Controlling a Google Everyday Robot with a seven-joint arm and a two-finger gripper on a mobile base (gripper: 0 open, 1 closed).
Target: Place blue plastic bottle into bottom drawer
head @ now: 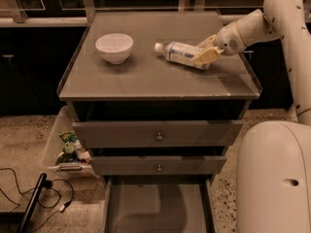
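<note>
The blue plastic bottle (179, 52) lies tilted on the right part of the grey cabinet top (146, 79), its white cap pointing left. My gripper (203, 52) reaches in from the right and is shut on the bottle's base end, with one tan finger (208, 57) in front of it and the other behind. The bottom drawer (155, 205) is pulled open below, and its flat grey floor shows.
A white bowl (114, 47) stands at the left of the cabinet top. The two upper drawers (159, 134) with brass knobs are closed. A clear bin of clutter (65, 149) and cables (29, 198) lie on the floor at left. My white base (274, 178) stands at right.
</note>
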